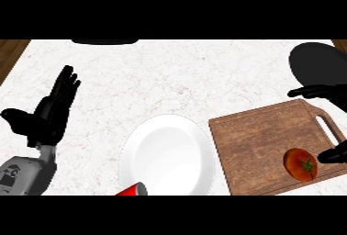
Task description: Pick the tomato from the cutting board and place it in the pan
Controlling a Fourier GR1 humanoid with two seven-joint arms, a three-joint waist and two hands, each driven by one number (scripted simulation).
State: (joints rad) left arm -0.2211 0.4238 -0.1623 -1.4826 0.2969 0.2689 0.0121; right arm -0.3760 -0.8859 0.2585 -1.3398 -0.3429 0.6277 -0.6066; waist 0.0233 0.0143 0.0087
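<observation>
A red tomato (300,164) with a green stem lies near the right front corner of the wooden cutting board (257,142). The black pan (317,62) sits at the far right of the counter, behind the board and cut off by the view's edge. My right hand (320,92) comes in from the right edge and is open. Its fingers stretch over the board's far corner, and its thumb (335,154) is just right of the tomato, not curled round it. My left hand (51,112) rests open at the left, fingers up.
A white plate (166,156) lies directly left of the cutting board. A red object (133,189) shows partly at the plate's front edge. A dark object (105,41) sits at the counter's far edge. Wooden floor shows at the top corners.
</observation>
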